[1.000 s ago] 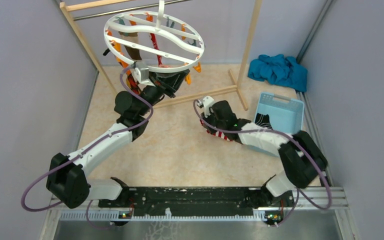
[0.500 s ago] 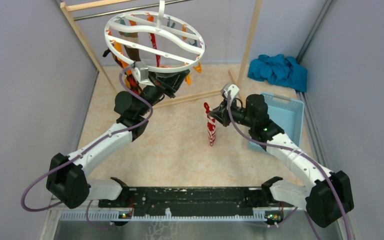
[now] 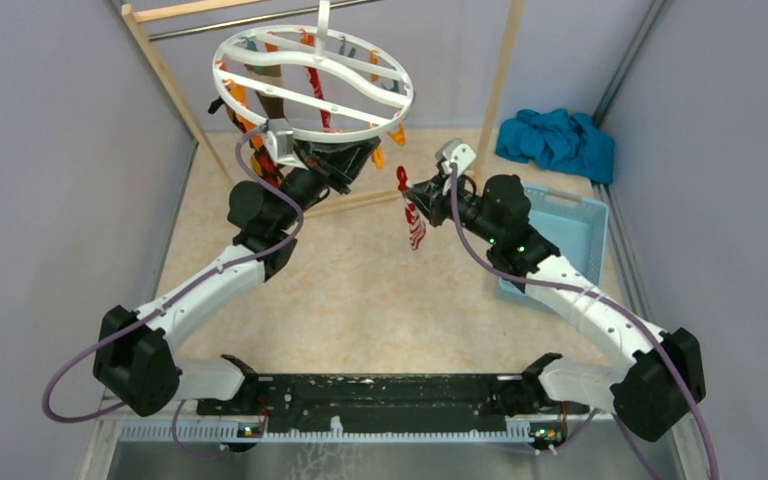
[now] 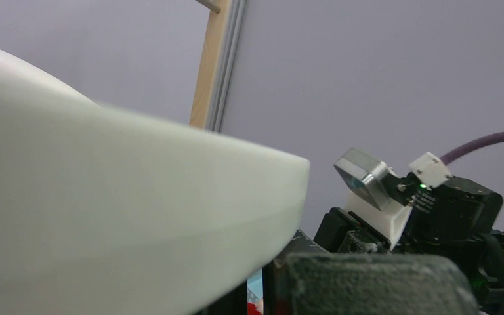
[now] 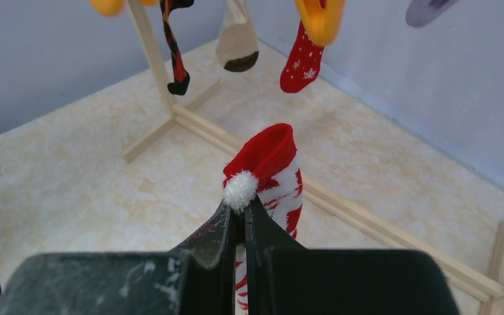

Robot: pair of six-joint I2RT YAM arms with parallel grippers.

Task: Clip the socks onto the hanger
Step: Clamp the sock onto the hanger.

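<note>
The white round hanger [image 3: 345, 134] hangs from the rack rod, with several socks clipped under it. My left gripper [image 3: 345, 160] sits at the ring's near rim and is shut on it; the ring [image 4: 105, 210] fills the left wrist view. My right gripper [image 3: 407, 192] is shut on the cuff of the red-and-white striped sock [image 3: 415, 228], which dangles in the air just right of the ring. In the right wrist view the jaws [image 5: 241, 209] pinch the sock [image 5: 277, 164] below its white pompom. A red sock [image 5: 300, 65], a beige one [image 5: 237, 42] and a dark argyle one [image 5: 176, 65] hang beyond.
The wooden rack [image 3: 495, 90] stands at the back, its base bars on the floor. A teal-blue cloth heap [image 3: 557, 140] lies at the back right. A light-blue basket [image 3: 572, 235] sits on the right, behind my right arm. Grey walls close in both sides.
My right arm has lifted the striped sock off the floor by the basket and carried it up toward the hanger. My left gripper has stayed on the ring.
</note>
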